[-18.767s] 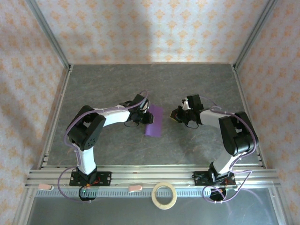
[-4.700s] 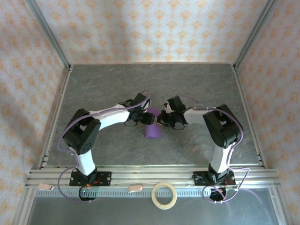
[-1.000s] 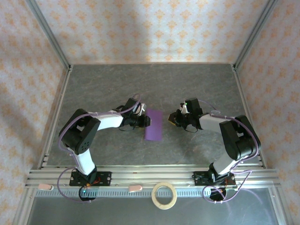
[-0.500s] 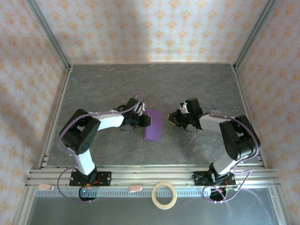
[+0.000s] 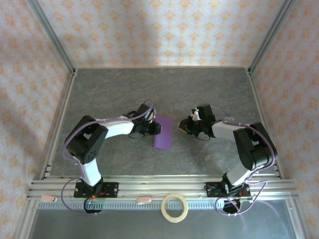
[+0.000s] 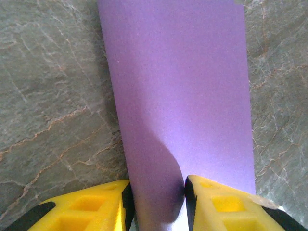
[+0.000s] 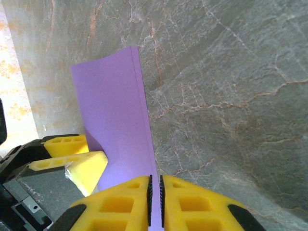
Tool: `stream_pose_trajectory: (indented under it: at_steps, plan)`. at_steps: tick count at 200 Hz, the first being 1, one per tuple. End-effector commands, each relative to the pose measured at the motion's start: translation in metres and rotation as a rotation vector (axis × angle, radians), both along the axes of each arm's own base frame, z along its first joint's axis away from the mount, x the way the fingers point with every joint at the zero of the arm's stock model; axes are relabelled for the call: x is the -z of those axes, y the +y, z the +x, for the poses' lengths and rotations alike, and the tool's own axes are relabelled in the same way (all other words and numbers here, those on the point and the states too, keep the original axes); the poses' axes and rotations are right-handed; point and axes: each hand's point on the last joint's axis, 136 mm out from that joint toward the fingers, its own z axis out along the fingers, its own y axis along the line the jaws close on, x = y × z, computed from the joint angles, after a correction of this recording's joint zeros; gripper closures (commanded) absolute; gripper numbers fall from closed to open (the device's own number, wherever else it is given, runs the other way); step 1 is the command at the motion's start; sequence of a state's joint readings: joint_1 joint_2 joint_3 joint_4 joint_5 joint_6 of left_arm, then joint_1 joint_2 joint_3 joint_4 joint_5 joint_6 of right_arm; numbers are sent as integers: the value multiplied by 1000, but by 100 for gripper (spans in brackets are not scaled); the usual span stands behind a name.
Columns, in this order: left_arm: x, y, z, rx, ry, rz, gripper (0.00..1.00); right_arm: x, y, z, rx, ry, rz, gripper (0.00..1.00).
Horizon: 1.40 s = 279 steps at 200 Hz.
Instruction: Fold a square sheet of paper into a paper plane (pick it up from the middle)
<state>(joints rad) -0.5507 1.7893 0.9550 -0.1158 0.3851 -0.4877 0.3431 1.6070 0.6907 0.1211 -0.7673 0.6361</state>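
The square sheet of paper (image 5: pixel 163 133) lies folded in half as a long purple strip in the middle of the table, between my two grippers. My left gripper (image 5: pixel 156 128) is at its left edge. In the left wrist view the paper (image 6: pixel 178 86) bulges up into a rounded fold between the yellow fingers, and the left gripper (image 6: pixel 156 185) is part open around that fold. My right gripper (image 5: pixel 183 127) sits just right of the strip, apart from it. Its jaws (image 7: pixel 155 177) are shut with nothing held, pointing at the layered right edge of the paper (image 7: pixel 113 110).
A tan tape ring (image 5: pixel 175 207) lies on the front rail between the arm bases. The grey marbled table (image 5: pixel 124 89) is fenced by metal frame posts and patterned walls at the left, right and back.
My left arm has shifted slightly towards the paper, its fingers staying at the strip's left edge. The right arm and the paper stay where they were.
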Motion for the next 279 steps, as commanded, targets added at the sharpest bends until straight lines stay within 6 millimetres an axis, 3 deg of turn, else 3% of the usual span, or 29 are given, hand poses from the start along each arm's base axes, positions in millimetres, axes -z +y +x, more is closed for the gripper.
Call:
stream_pose_trajectory:
  at_steps: [1, 279]
  plan:
    - [31, 37, -2, -53, 32, 188, 59, -4, 0, 1, 6, -13, 20, 85]
    - [37, 35, 2, 0, 11, 282, 57, 1, 10, -2, -23, 4, 33, 85]
